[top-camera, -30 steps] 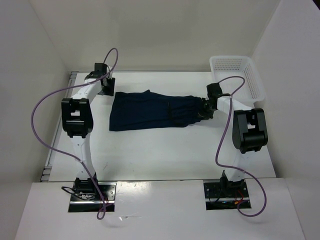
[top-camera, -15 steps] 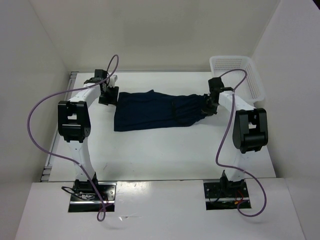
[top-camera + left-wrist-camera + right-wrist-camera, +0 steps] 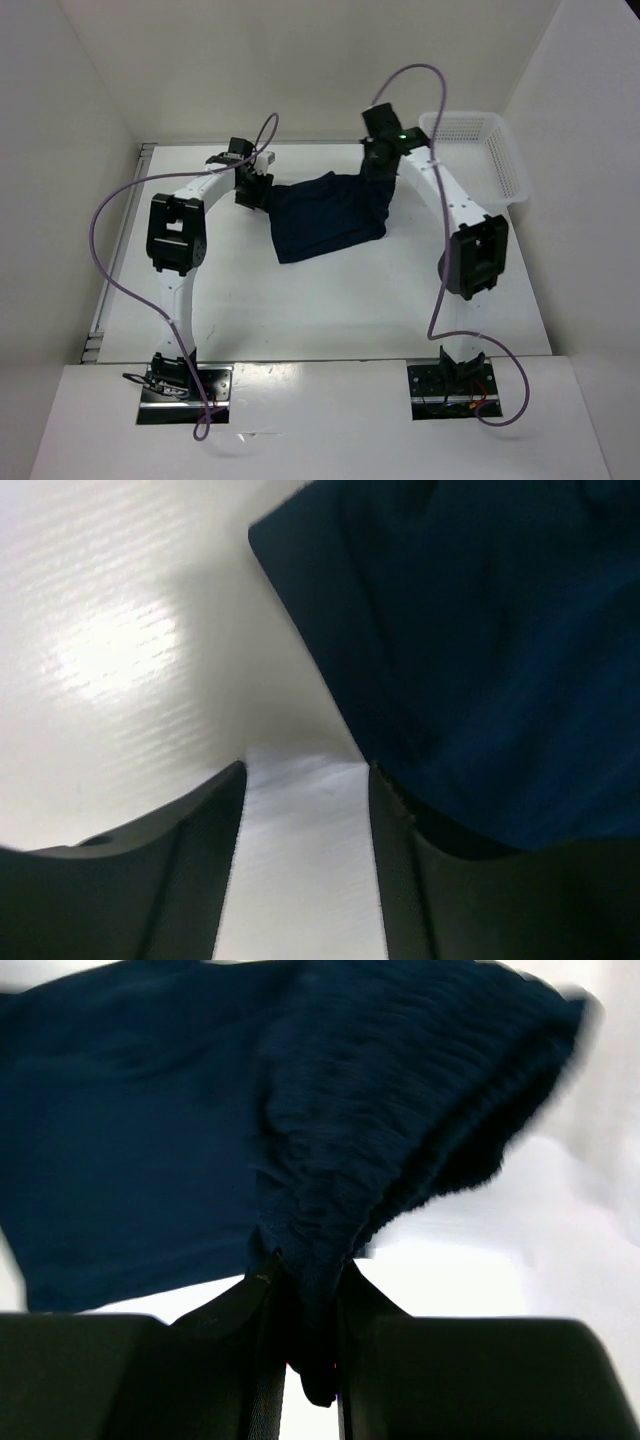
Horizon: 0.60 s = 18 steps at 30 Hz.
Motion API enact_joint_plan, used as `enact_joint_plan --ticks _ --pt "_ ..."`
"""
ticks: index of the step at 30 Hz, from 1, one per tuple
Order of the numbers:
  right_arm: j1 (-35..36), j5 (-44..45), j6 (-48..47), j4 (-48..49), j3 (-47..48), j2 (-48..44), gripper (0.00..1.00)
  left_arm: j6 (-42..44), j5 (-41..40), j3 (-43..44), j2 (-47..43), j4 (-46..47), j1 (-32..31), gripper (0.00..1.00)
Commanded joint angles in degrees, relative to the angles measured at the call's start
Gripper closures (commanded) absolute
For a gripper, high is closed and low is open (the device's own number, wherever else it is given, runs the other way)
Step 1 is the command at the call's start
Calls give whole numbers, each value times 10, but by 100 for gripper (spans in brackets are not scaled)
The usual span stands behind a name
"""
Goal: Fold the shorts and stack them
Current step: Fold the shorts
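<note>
The dark navy shorts [image 3: 328, 218] lie bunched on the white table [image 3: 330, 300], at the far middle. My right gripper [image 3: 375, 172] is shut on their gathered waistband and holds it lifted at the cloth's far right corner. In the right wrist view the ribbed waistband [image 3: 400, 1110] is pinched between the fingers of the right gripper [image 3: 305, 1270]. My left gripper [image 3: 252, 190] is at the shorts' far left edge. In the left wrist view the left gripper [image 3: 305, 770] is open with only bare table between its fingers, and the shorts [image 3: 480, 630] lie against the right finger's outer side.
A white mesh basket [image 3: 500, 150] stands at the back right corner. White walls close in the table at the back and sides. Purple cables loop above both arms.
My right gripper has swung left and farther back with the waistband, dragging the shorts into a shorter, bunched shape. My left gripper has moved right along the far edge.
</note>
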Motion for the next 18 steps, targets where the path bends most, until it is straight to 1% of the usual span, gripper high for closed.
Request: enact_joint_plan --ticks 1,3,4,5,9,11,14,15,18 --pt "88 47 -26 -56 101 73 100 1 13 29 44 -25 4 45" --pt "136 47 -26 -61 127 99 100 1 13 41 52 -25 4 49" --pt "149 47 -26 -61 150 126 100 1 13 46 60 -31 4 52" --pt "174 32 -26 -61 160 139 100 1 13 51 67 -32 4 54" --pt "228 -16 -32 -54 211 194 100 1 13 79 78 -32 4 56" --pt "242 -28 -32 -49 233 226 100 1 13 84 89 -32 4 56" --pt "254 -69 -32 -38 273 255 100 1 19 89 94 -37 4 56" --pt "260 -85 -32 -38 278 255 100 1 19 89 94 -37 4 56" --pt "260 -90 -27 -32 285 266 100 1 19 95 99 -37 4 56"
